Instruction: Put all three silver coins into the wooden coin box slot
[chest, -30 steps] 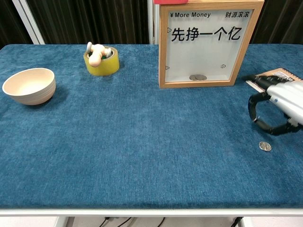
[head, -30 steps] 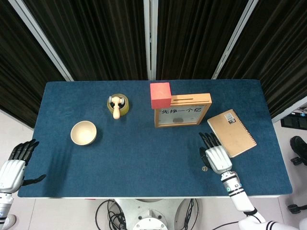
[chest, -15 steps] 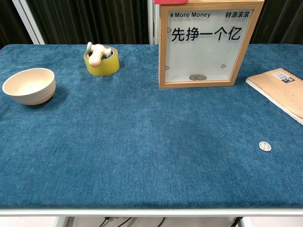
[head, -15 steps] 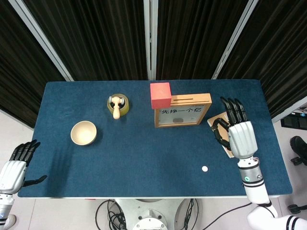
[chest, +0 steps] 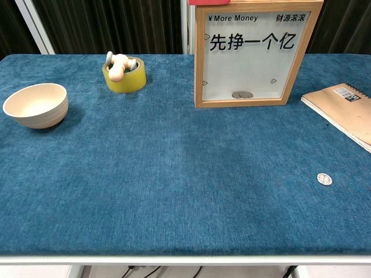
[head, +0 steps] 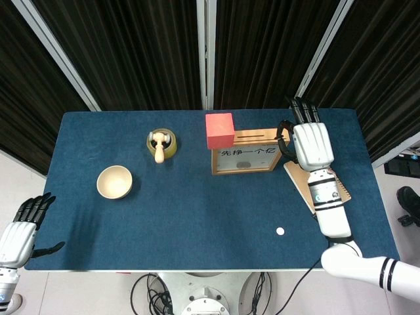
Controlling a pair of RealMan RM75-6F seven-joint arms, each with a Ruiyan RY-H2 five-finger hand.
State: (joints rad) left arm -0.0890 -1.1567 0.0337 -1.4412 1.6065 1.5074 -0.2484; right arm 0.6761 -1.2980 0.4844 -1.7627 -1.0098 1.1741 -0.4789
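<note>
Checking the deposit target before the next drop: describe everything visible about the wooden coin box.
The wooden coin box is a light wood frame with a clear front pane printed "More Money" above black Chinese characters. It stands upright at the table's far side. A slot runs along its top edge, coins lie inside, and a red block sits on its left corner.

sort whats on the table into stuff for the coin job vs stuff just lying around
For the job: wooden coin box, coins inside it, loose coin, right hand.

Lying about: bowl, tape roll, notebook, red block.
</note>
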